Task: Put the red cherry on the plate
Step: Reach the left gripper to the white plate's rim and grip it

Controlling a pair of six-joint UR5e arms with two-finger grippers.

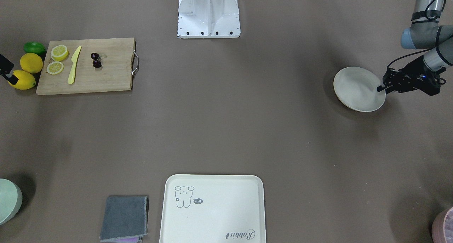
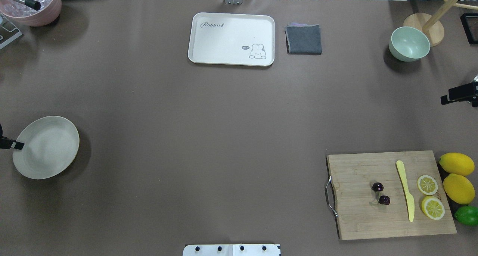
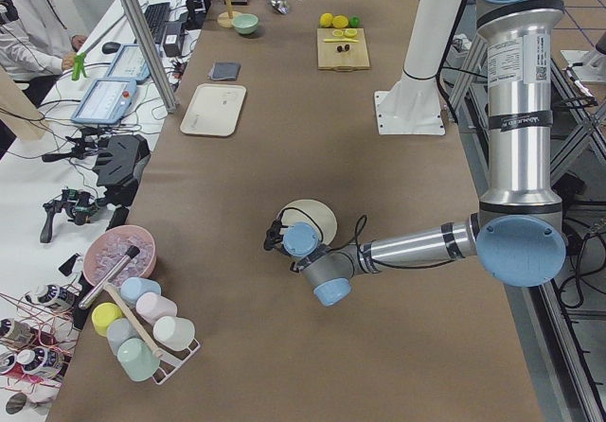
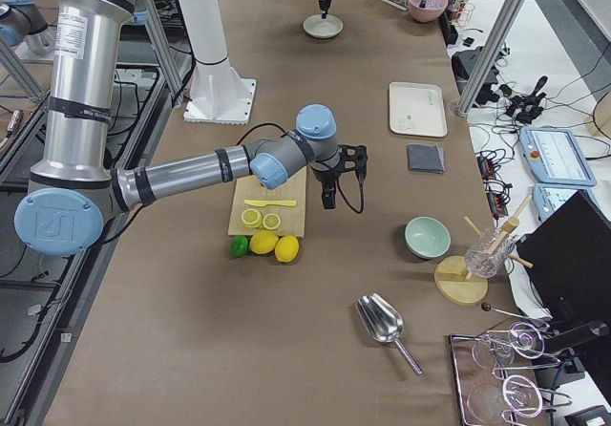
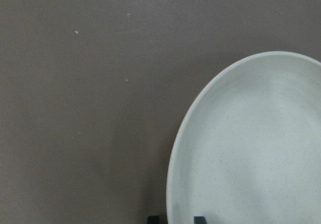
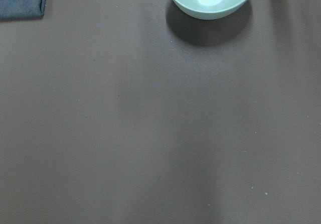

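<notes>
The red cherry (image 1: 96,60) (image 2: 381,193), two dark fruits joined by pale stems, lies on a wooden cutting board (image 2: 358,218) on my right side. The cream-white plate (image 1: 357,89) (image 2: 46,147) (image 5: 251,148) is far across the table on my left side and looks tilted, with a shadow under it. My left gripper (image 1: 381,88) (image 2: 16,145) (image 5: 177,219) is closing on the plate's rim, one finger on each side. My right gripper (image 1: 13,80) (image 2: 445,99) hovers beyond the lemons, away from the cherry. Its fingers are fully visible in the right view.
On the board lie a yellow knife (image 2: 406,190) and two lemon slices (image 2: 427,185). Two lemons (image 2: 457,175) and a lime (image 2: 466,215) sit beside it. A rabbit tray (image 2: 231,39), grey cloth (image 2: 303,39), green bowl (image 2: 409,44) and pink bowl (image 2: 33,4) line the far edge.
</notes>
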